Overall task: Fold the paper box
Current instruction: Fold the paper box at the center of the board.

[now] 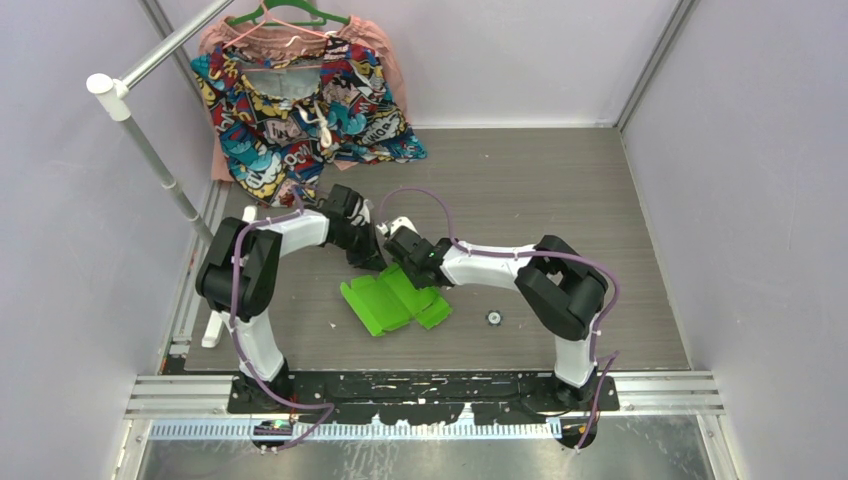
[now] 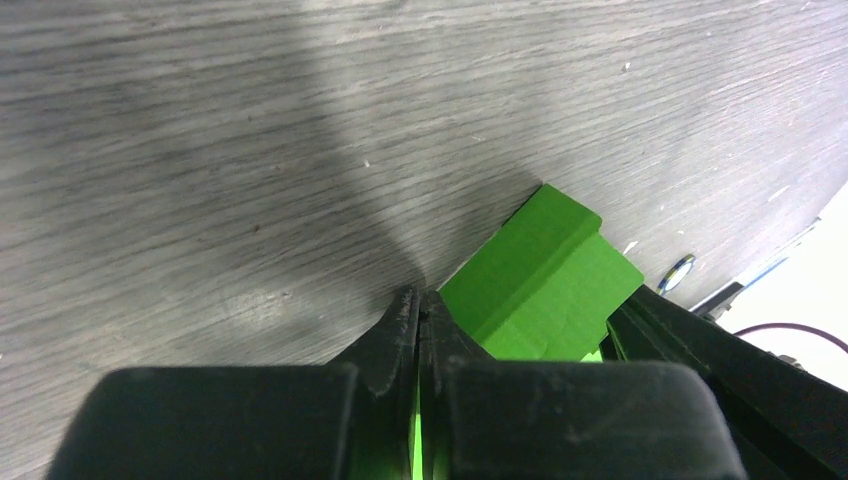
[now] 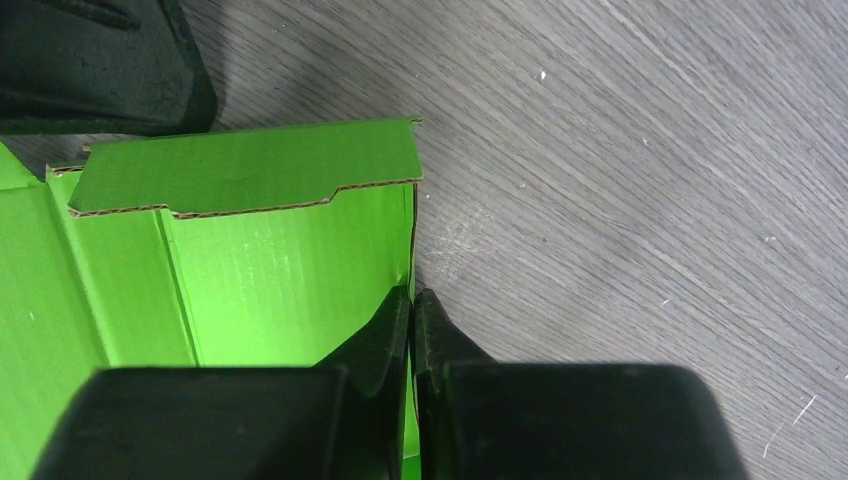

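paper box (image 1: 395, 305) lay partly folded on the table (image 1: 560, 190), just left of the small round metal ring (image 1: 493, 318), not touching it. lime-green card, panels flat with creases showing, some walls lifted at the edge farther from the ring.

left gripper (image 1: 372, 265) sat at the box's far edge, up and to the left of the ring. in the left wrist view its fingers were pressed together, tips (image 2: 418, 300) down at the table, and a thin strip of green card showed between them, so it was clamped on the paper box (image 2: 540, 280). the ring (image 2: 678, 271) showed past the box's far corner in that view, near it but apart.

right gripper (image 1: 410, 272) was beside the left one, on the side nearer the ring, also on the box's far edge. in the right wrist view the fingers (image 3: 412, 298) were nearly together with the upright green wall between them, one finger inside the box and one outside: pinched on the paper box (image 3: 250, 280). a notched flap stood along the top of that wall, its raw corrugated edge visible. a black block (image 3: 100, 60) sat beyond the flap; cannot tell what it was.

colourful patterned garment (image 1: 300, 110) hung on a green hanger (image 1: 290, 12), well apart from the ring, far up and left of it. a white rack pole (image 1: 150, 150) ran farther left still.
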Robot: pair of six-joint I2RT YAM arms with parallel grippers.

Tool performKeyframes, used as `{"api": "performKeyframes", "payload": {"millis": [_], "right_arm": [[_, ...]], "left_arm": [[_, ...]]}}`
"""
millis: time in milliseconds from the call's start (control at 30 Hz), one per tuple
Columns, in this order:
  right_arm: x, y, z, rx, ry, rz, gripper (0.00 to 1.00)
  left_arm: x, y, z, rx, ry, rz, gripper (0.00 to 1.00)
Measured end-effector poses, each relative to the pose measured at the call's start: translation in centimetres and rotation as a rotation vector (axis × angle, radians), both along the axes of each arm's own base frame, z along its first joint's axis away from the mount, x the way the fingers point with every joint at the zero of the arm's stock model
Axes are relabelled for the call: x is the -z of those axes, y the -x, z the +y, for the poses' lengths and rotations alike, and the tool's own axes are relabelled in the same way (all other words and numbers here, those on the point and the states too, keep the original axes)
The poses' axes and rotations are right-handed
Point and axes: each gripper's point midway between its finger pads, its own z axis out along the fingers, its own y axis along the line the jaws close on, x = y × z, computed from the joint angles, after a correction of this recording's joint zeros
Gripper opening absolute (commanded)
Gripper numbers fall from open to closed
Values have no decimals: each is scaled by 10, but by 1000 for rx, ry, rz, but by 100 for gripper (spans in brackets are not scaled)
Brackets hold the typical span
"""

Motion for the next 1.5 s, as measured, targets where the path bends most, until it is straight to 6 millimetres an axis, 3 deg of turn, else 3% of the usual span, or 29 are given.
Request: {"api": "performKeyframes", "payload": {"millis": [300,433,533,733,867,1067,1133,1400,1500], "right_arm": [[0,0,0,16,3,13,1],[0,0,0,24,0,14,1],[0,-1,-1,34,-6,16,1],[0,-6,-5,61,-14,17,1],[1,-9,-7,77,-19,20,1],[1,-14,-12,113,-32,28,1],[1,-14,-13,119,-35,30,1],[1,-15,-13,139,-46,34,1],[1,-15,-13,141,-47,35,1]], "left_arm": [[-3,0,1,19,-83,-11,0],[-7,-4,12,-11,-106,-26,0],[-22,-11,31,-68,-117,-57,0],[-80,-35,75,-220,-131,-223,0],[-88,-16,81,-254,-115,-261,0],[-41,49,93,-293,-138,-130,0],[-37,62,98,-305,-149,-119,0],[-65,61,107,-350,-148,-246,0],[-65,61,108,-355,-144,-254,0]]}}
